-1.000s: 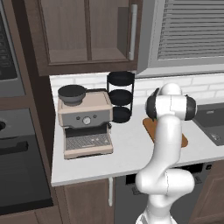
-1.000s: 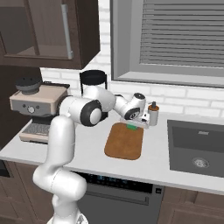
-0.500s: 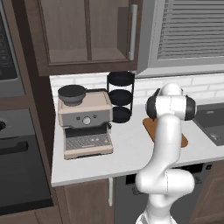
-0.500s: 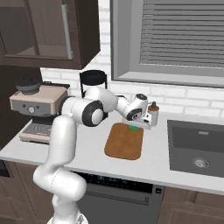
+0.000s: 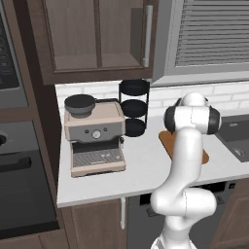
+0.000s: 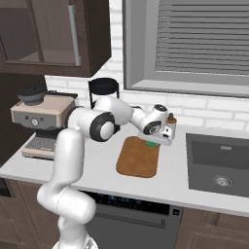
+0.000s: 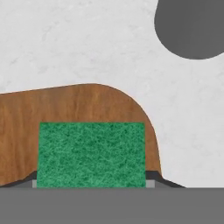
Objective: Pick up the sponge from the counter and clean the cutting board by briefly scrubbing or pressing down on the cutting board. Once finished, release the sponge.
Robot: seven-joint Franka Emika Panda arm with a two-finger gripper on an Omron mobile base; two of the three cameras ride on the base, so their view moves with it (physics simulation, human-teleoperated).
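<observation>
We see a white counter point(image 6: 102, 160) under a window point(image 6: 194, 44), beside a sink point(image 6: 219, 165). The green sponge point(image 7: 91, 154) sits on the brown cutting board point(image 6: 138, 158). Our gripper point(image 6: 154, 142) squeezes the sponge between its fingers.

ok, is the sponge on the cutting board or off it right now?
On it: hand view shows the sponge over a corner of the cutting board, between the gripper fingertips.

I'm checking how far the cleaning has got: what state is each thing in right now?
sponge: green side up, between the gripper's fingertips, over a corner of the cutting board.
cutting board: flat on the counter.
gripper: closed around the sponge.
upper cabinet doors: shut.
</observation>
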